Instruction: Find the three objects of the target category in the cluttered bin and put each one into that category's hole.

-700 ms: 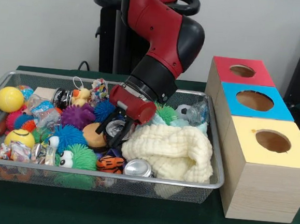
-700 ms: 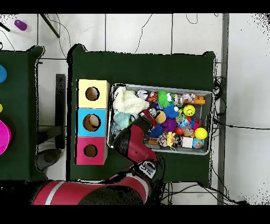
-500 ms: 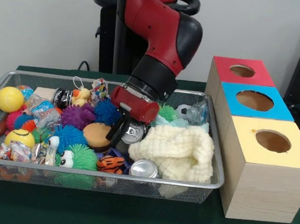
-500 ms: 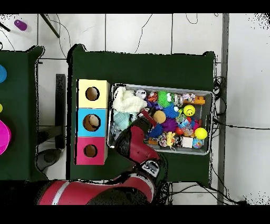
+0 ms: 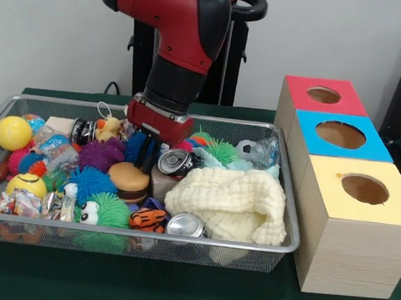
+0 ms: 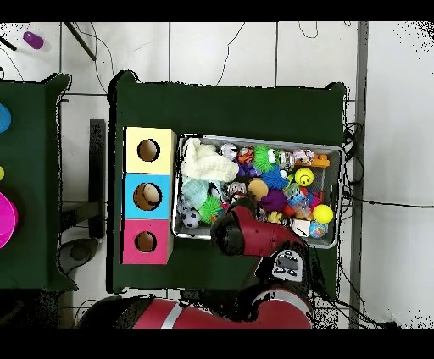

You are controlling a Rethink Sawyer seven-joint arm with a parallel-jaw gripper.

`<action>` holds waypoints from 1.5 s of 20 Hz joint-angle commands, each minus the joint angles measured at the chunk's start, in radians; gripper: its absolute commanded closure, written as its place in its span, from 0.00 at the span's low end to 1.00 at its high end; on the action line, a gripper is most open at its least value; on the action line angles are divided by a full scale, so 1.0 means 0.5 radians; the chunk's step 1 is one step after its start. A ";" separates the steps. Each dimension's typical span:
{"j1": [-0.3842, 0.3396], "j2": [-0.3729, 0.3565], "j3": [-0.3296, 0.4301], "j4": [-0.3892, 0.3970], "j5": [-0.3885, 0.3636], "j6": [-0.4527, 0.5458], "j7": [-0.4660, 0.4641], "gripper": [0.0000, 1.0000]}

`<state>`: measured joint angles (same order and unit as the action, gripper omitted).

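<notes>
A crushed silver can (image 5: 177, 162) lies tilted on a tan block in the middle of the wire bin (image 5: 179, 240). My gripper (image 5: 147, 154) hangs just left of that can, over a blue spiky ball; whether it touches the can is unclear. A second can (image 5: 184, 224) rests at the bin's front rim, and a third can (image 5: 82, 131) sits at the back left. Right of the bin stand the red box (image 5: 323, 95), blue box (image 5: 340, 134) and yellow box (image 5: 364, 188), each with a round hole on top. In the overhead view my arm (image 6: 250, 237) covers the bin's near edge.
A cream cloth (image 5: 228, 201) is heaped in the bin's right half. Spiky balls, a yellow ball (image 5: 12, 132), a burger toy (image 5: 129, 179), a small football (image 5: 244, 148) and plastic wrappers crowd the rest. Dark green cloth covers the table (image 5: 176, 287).
My arm has swung left in the front view. The crushed can stayed near the middle and now sits right of the gripper in that view. The cloth and the front can shifted slightly.
</notes>
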<state>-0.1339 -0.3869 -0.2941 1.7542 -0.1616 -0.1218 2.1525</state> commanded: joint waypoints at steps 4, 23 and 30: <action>0.138 0.096 0.137 -0.308 -0.358 0.105 -0.129 1.00; 0.068 0.234 0.217 -0.587 -0.306 0.268 -0.007 1.00; 0.116 0.353 0.110 -0.725 -0.242 0.070 0.087 1.00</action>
<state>-0.0692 -0.2880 -0.3063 1.4933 -0.2730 -0.0799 2.1525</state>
